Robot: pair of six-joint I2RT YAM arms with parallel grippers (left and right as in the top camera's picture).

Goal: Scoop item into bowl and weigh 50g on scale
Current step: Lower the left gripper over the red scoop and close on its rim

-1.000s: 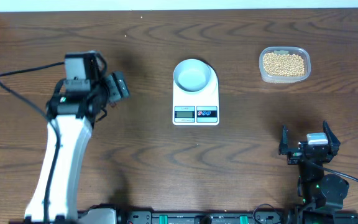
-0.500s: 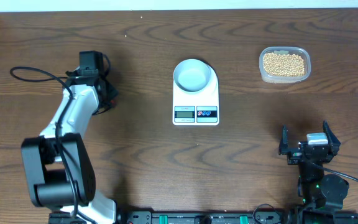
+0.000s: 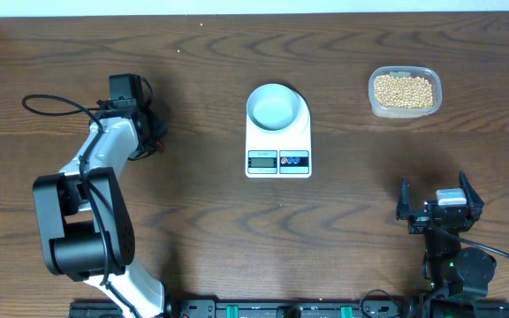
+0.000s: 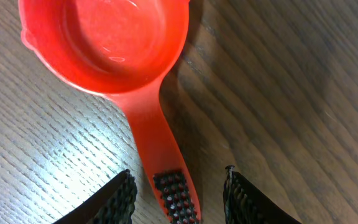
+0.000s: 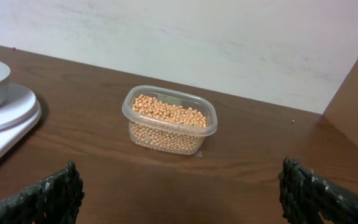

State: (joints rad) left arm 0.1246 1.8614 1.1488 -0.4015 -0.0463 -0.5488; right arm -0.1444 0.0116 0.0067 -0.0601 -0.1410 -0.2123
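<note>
The scale [image 3: 278, 141] is sitting mid-tabletop [image 3: 193, 212], carrying the bowl [image 3: 274, 108] on its rear half. The tub [image 3: 405, 112] holding the beans [image 3: 403, 90] is lying to its right, further back. Far left, the scoop [image 4: 104, 43] is lying with its handle between the left end effector's [image 4: 179, 190] fingers.

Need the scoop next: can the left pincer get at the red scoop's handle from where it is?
Probably yes. The left pincer straddles the red scoop's handle, with a finger on either side and not touching it; nothing lies between.
</note>
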